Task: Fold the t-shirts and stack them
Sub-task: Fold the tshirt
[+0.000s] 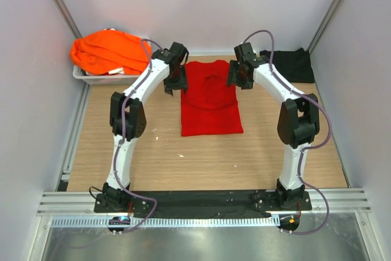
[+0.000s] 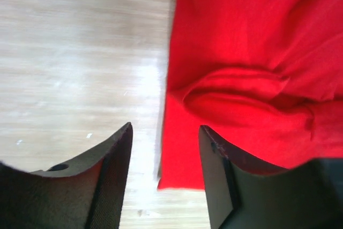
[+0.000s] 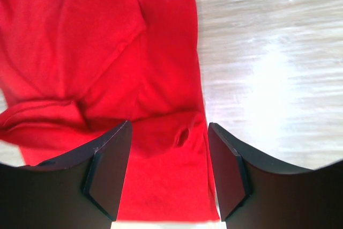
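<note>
Both spread, pinching nothing: left end effector point(image 2: 165, 132) over red t-shirt point(image 1: 211, 105) left edge, right end effector point(image 3: 169, 127) over right edge, on counter point(image 1: 153, 157).

Your red t-shirt point(image 1: 211, 99) is one plain bright red all over. It lies on a table point(image 1: 214, 157) of pale tan wood with a fine streaky grain. The orange t-shirts point(image 1: 110, 50) are vivid and unpatterned; their tray point(image 1: 91, 79) looks light grey, though little of it shows. The black t-shirt point(image 1: 292, 62) is solid black. Your left arm point(image 1: 122, 151) and right arm point(image 1: 293, 163) are white with black joints, and the jaws are matte black.
</note>
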`<state>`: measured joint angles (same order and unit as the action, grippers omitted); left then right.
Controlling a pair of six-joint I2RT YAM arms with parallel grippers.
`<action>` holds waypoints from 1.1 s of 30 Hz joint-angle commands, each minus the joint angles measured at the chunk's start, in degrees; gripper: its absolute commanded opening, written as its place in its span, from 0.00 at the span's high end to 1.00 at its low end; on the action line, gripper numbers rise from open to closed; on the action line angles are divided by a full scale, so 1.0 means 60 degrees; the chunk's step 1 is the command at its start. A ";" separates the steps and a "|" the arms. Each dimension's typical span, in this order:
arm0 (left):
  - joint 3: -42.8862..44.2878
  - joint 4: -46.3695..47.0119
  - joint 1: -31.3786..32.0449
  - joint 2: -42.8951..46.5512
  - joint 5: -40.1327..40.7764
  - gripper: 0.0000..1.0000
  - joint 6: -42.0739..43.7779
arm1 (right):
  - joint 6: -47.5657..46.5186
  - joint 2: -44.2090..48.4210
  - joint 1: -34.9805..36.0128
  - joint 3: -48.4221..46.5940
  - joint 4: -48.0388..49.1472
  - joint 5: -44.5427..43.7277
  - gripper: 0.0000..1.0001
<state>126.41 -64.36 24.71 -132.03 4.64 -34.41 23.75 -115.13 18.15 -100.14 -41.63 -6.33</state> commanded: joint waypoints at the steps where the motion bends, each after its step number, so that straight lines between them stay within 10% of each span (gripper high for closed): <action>1: -0.0792 -0.0188 -0.0061 0.1626 0.0412 0.48 0.0096 | -0.0106 0.1737 -0.0037 0.0529 -0.0110 0.0057 0.36; 13: -0.4838 0.2069 0.0847 0.3095 0.0368 0.63 -0.0051 | 0.0378 0.3047 0.0182 0.4868 0.1693 0.1611 0.58; 33: -0.1457 0.1353 0.0819 -0.0098 0.0647 0.66 0.0389 | -0.0603 -0.0922 0.0081 0.0755 0.0509 0.1099 0.60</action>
<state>112.88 -54.59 30.57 -130.04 7.38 -33.69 22.06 -118.10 19.31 -89.91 -36.14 1.23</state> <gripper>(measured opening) 0.339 0.398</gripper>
